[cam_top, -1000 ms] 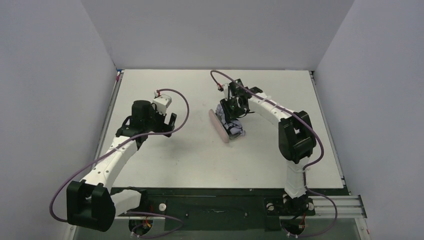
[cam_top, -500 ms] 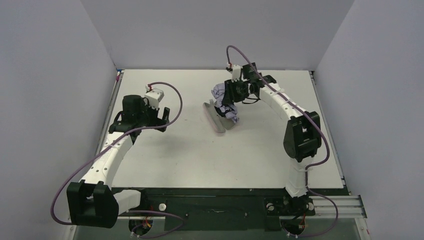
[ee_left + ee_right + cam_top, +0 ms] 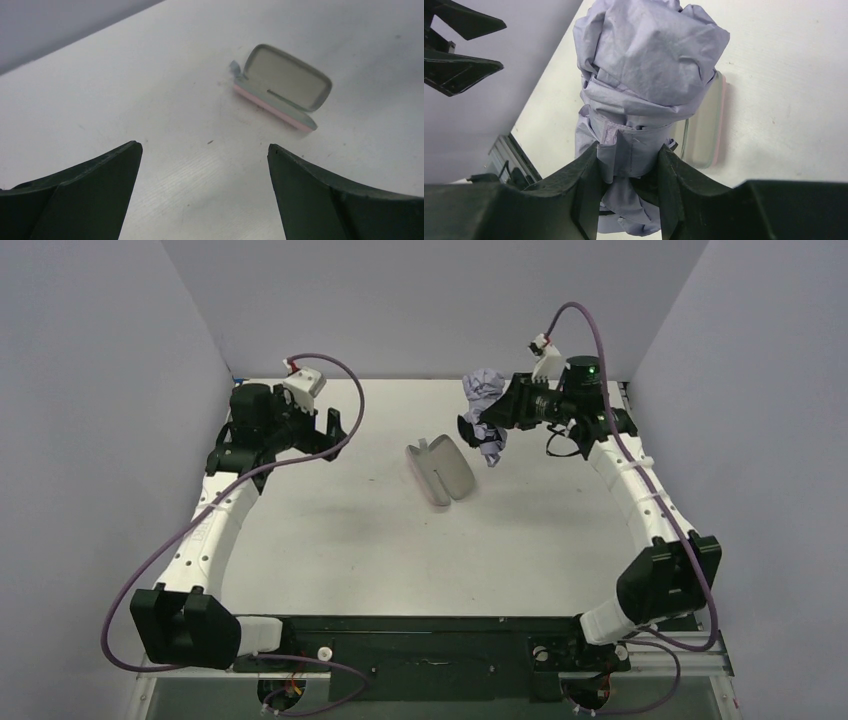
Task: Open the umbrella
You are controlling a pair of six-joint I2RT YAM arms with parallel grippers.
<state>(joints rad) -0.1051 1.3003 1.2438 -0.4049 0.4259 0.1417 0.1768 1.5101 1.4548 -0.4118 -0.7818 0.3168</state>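
Top external: right gripper (image 3: 482, 430) holds the umbrella (image 3: 486, 398) aloft, beyond the open case (image 3: 440, 472). Left wrist: left gripper (image 3: 202, 145) gapes wide, empty. Right wrist: jaws clamp the bundled canopy; I'd take its free end with the left, gently.

White table (image 3: 350, 540); open pink clamshell case (image 3: 440, 470) lying near centre, grey inside showing.

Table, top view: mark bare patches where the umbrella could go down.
Widest bare stretch of table: the near half, between the open case and the near edge. Also bare: between left gripper and case. Crowded: the far right, where the right gripper holds the umbrella by the case.
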